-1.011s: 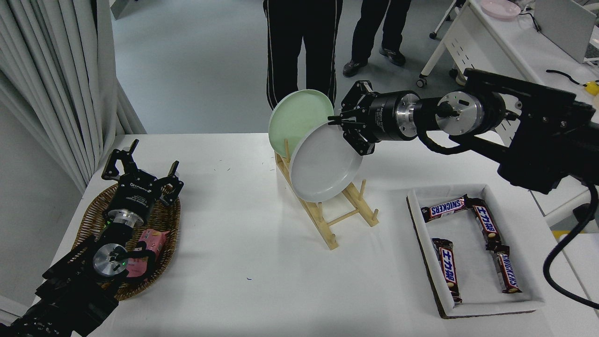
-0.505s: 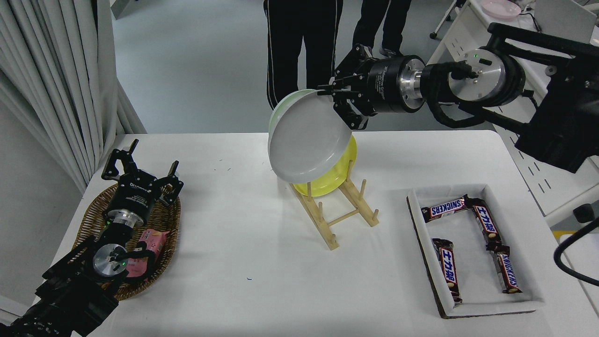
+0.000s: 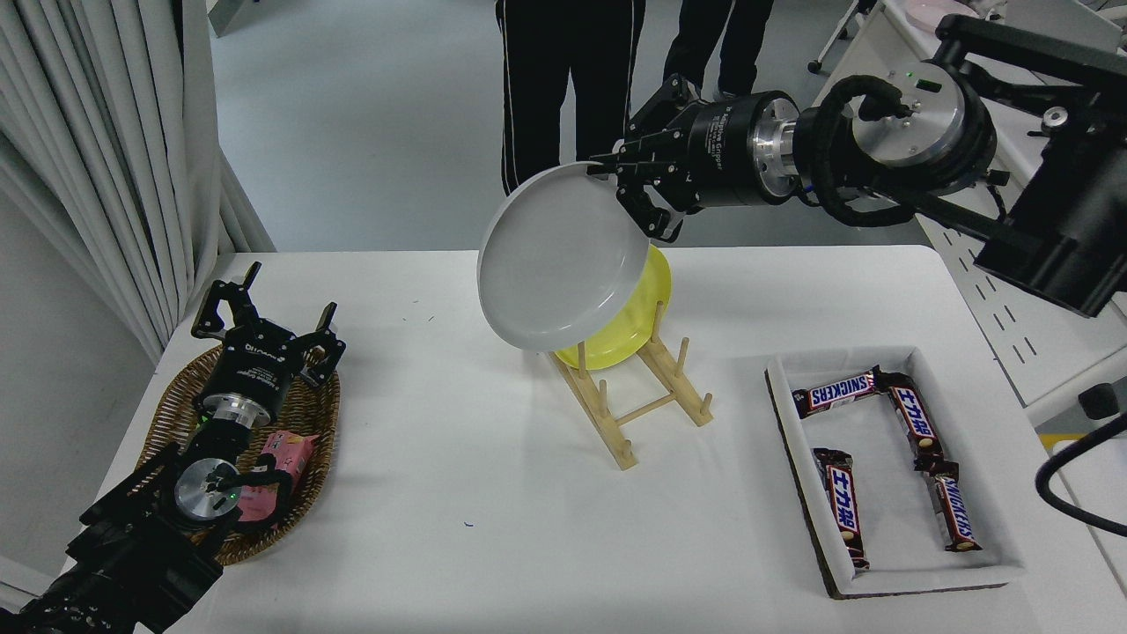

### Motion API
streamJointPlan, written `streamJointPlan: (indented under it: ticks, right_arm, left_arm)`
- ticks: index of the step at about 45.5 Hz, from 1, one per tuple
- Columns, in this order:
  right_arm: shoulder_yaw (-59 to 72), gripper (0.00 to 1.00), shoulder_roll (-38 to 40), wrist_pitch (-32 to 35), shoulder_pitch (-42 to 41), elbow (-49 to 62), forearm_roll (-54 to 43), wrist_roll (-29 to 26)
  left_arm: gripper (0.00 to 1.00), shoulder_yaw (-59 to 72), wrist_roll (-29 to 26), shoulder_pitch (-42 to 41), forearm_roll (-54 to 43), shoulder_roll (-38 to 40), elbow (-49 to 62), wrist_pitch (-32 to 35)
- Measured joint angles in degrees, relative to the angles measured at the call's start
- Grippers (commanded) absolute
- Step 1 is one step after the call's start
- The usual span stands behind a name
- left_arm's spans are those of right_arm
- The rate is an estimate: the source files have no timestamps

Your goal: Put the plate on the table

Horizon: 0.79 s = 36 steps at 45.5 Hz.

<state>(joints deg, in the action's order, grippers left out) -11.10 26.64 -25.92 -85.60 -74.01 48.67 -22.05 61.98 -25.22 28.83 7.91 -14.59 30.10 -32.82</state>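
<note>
plate (image 3: 555, 260) | lifted off rack, shifted left (green plate now hidden)

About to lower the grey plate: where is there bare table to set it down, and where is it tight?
The widest bare patch of the table lies between the wicker basket and the wooden rack, running to the near edge. A narrower strip separates the rack from the candy tray. It is crowded at the rack, under the plate in the right gripper.

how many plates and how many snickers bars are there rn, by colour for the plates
grey plate: 1, held up by the right gripper
yellow plate: 1, in the wooden rack
green plate: 1, hidden behind the grey one
snickers bars: 4, in the white tray
total: 7
</note>
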Motion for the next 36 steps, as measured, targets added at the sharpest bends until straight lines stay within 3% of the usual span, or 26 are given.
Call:
streamJointPlan:
  ticks: [17, 36]
  right_arm:
    - [-6.67, 0.00, -6.80, -14.65, 9.17, -0.75, 1.85, 0.38]
    - [-4.46, 0.00, -19.03, -18.48, 12.11, 8.14, 1.61, 0.61]
  left_arm:
    - [1.00, 0.00, 0.00, 0.00, 0.00, 0.00, -0.02, 0.00]
    - [1.00, -0.02, 0.00, 0.00, 0.00, 0.00, -0.01, -0.05]
